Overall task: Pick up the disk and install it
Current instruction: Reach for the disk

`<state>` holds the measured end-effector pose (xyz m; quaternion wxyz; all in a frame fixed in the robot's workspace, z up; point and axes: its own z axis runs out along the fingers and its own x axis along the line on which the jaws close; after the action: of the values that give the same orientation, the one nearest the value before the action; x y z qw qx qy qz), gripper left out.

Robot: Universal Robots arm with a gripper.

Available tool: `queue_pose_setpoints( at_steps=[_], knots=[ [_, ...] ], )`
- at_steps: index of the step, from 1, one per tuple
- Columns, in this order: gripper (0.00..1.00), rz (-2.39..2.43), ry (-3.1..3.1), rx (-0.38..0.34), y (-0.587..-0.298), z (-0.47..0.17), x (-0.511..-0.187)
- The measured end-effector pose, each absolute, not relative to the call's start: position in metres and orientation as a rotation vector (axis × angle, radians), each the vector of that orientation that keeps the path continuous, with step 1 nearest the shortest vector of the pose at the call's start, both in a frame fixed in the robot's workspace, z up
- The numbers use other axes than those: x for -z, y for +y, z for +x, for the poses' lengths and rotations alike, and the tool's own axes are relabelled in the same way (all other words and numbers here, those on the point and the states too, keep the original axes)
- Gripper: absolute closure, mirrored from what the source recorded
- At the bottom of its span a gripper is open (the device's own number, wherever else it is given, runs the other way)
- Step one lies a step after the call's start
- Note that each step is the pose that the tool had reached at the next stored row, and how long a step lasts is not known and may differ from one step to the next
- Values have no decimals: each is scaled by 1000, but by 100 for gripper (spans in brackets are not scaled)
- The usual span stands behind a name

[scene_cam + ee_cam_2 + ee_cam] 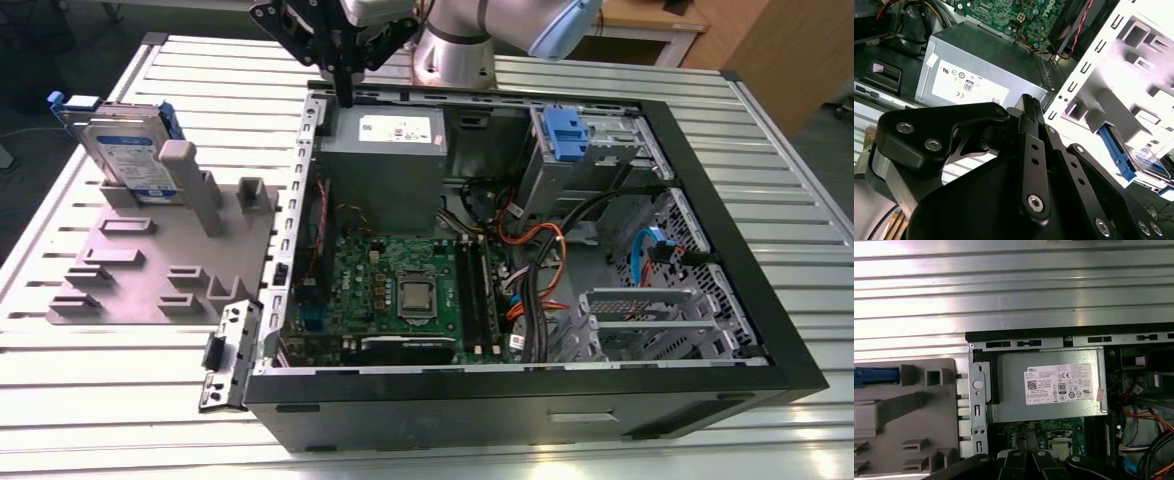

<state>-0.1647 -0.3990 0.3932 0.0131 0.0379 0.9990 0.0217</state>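
The disk (124, 150), silver with a blue-and-white label and a blue bracket, stands upright in a slot of the grey holder (147, 265) at the exterior view's left. In the first wrist view its blue edge (874, 375) shows beside the case. In the second wrist view the disk (1134, 162) lies beyond the case wall. My gripper (344, 95) hangs above the back edge of the open computer case (534, 385), over the power supply (387, 150) and well to the right of the disk. Its black fingers (1026, 107) are shut together with nothing between them.
The case lies open on a slatted metal table (120, 400), showing the motherboard (400, 290), cables and a drive bay with a blue latch (567, 135). The grey holder carries several upright posts. The case's metal side wall (976, 390) stands between gripper and holder.
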Motion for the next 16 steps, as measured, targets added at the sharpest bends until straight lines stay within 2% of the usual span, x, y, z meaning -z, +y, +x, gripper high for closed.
queue_pose_setpoints(
  at_steps=[16],
  knots=[
    [89, 118, 3112, -68, -399, -171, -393]
  ],
)
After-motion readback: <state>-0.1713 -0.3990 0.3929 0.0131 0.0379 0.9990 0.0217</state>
